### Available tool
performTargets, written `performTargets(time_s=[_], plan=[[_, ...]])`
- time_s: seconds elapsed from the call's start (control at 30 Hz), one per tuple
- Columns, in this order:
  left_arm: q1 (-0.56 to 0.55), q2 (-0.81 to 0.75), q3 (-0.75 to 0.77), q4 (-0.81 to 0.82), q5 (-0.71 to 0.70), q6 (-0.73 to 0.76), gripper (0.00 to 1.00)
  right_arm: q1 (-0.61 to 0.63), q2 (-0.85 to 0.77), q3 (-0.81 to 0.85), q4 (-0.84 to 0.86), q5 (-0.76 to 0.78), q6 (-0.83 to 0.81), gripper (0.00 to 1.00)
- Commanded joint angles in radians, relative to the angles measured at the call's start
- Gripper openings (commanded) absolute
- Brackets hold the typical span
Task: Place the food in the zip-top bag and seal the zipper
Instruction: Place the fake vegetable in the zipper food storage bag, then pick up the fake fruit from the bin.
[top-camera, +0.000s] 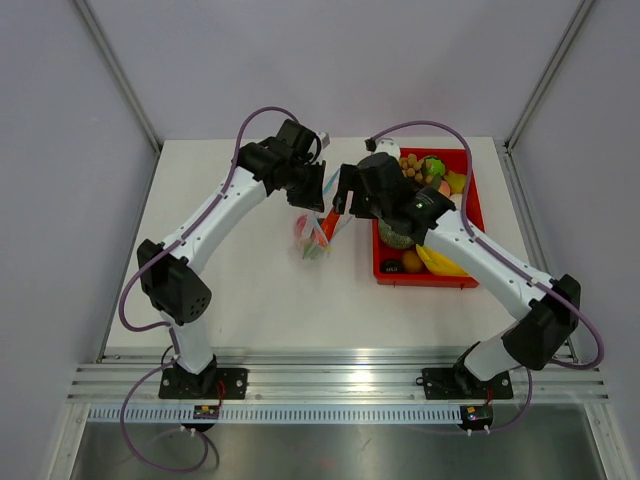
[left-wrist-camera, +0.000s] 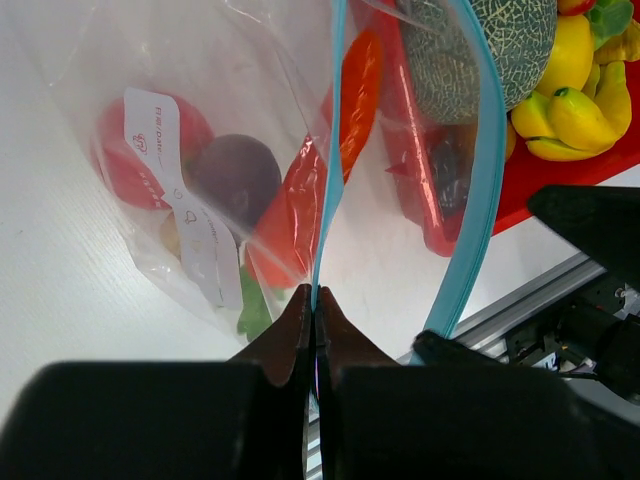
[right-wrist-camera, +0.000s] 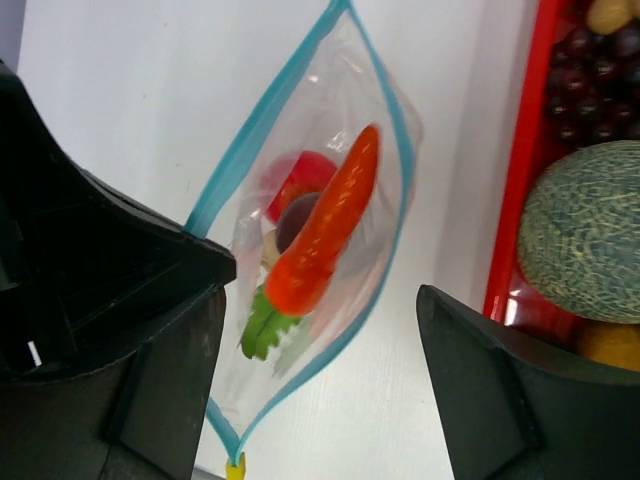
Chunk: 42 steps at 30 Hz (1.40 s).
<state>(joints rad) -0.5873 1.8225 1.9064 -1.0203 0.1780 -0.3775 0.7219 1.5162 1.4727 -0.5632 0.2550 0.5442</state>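
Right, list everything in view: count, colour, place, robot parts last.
zip-top bag: one, clear, on the table left of the tray, mouth open
zipper: one, teal, along the bag's mouth
carrot: one, orange-red, in the bag's mouth
round fruit: one, red, inside the bag
dark fruit: one, dark purple, inside the bag
leaf: one, green, inside the bag
tray: one, red, right of the bag
melon: one, green, in the tray
bananas: one bunch, yellow, in the tray
nuts: several, brown, tray's far end
table: one, white
left end effector: black, shut on the zipper
right end effector: black, open over the bag
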Motion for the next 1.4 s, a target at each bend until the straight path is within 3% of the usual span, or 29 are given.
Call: performTargets(time_s=[0.0, 0.13, 0.23, 0.33, 0.4, 0.5, 0.6, 0.63, 0.87, 1.37], plan=[[0.006, -0.049, 0.002, 0.037, 0.028, 0.0, 0.0, 0.002, -0.105, 0.032, -0.027, 0.136, -0.032, 0.84], [0.006, -0.049, -0.004, 0.045, 0.031, -0.001, 0.0, -0.033, -0.16, 0.015, -0.061, 0.239, -0.036, 0.74], [0.006, -0.057, -0.009, 0.046, 0.026, -0.001, 0.0, -0.159, -0.208, -0.041, -0.105, 0.212, -0.004, 0.56], [0.009, -0.061, -0.017, 0.051, 0.023, 0.0, 0.0, -0.369, -0.264, -0.156, -0.103, 0.132, 0.028, 0.39], [0.011, -0.063, -0.02, 0.052, 0.025, 0.002, 0.0, -0.514, -0.277, -0.233, -0.106, 0.09, 0.04, 0.35], [0.011, -0.058, -0.024, 0.054, 0.028, 0.002, 0.0, -0.659, -0.274, -0.314, -0.089, -0.024, 0.054, 0.35], [0.011, -0.057, -0.024, 0.055, 0.034, 0.002, 0.0, -0.752, -0.246, -0.367, -0.064, -0.08, 0.053, 0.43], [0.011, -0.057, -0.026, 0.057, 0.035, 0.002, 0.0, -0.766, -0.231, -0.379, -0.06, -0.088, 0.05, 0.51], [0.011, -0.055, -0.033, 0.058, 0.035, 0.008, 0.0, -0.785, -0.094, -0.394, -0.012, -0.123, 0.03, 0.68], [0.012, -0.035, -0.035, 0.055, 0.034, 0.019, 0.0, -0.829, 0.114, -0.373, 0.085, -0.134, 0.042, 0.71]])
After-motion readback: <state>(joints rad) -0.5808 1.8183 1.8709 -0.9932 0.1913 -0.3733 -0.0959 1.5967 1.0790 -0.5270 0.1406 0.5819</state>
